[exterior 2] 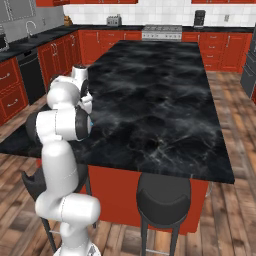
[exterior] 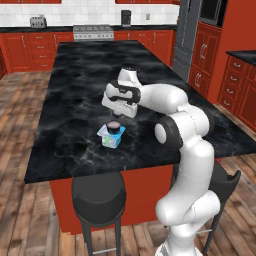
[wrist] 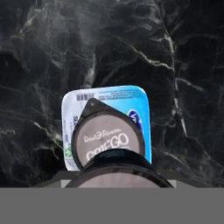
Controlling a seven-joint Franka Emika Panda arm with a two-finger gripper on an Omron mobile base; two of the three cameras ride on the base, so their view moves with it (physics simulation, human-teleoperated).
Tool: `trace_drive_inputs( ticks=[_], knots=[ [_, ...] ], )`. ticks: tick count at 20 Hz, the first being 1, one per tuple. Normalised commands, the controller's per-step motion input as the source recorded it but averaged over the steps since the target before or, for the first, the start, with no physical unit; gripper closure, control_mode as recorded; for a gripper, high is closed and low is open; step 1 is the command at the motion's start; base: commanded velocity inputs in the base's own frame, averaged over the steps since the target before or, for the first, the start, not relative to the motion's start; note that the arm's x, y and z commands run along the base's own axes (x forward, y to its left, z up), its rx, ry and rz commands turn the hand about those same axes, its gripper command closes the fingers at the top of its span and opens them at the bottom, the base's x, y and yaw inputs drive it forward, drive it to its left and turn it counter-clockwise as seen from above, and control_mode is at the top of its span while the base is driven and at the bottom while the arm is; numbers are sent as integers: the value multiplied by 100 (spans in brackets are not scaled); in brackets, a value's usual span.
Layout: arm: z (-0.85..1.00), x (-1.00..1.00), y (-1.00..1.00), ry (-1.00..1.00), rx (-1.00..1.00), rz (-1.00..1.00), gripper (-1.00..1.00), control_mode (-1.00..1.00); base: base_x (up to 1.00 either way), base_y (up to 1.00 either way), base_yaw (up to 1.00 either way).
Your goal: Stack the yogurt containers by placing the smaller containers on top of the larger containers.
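The larger container, a square tub with a light-blue top and white sides, stands near the island's front edge. One small dark cup with a pale lid sits on top of it. My gripper hangs just above and slightly behind that stack, pointing down. In the hand view a second small dark cup sits right at the fingers, directly over the stacked cup, and the gripper is shut on it. In the right base view my own arm covers the stack.
The black marble island stretches far back and to both sides. Its front edge lies just below the tub. Two black stools stand in front of the island. Red cabinets and a stove line the back wall.
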Motion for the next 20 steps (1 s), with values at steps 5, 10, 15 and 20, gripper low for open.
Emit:
trace_drive_inputs(
  ticks=[5,10,15,20],
  knots=[
    [-18,0,10,0,-5,1,100,-100,0,0,0],
    [-13,0,9,0,-1,2,100,-100,0,0,0],
    [-14,2,1,0,0,3,100,-100,0,0,0],
    [-11,4,0,0,0,0,100,-100,0,0,0]
  ],
)
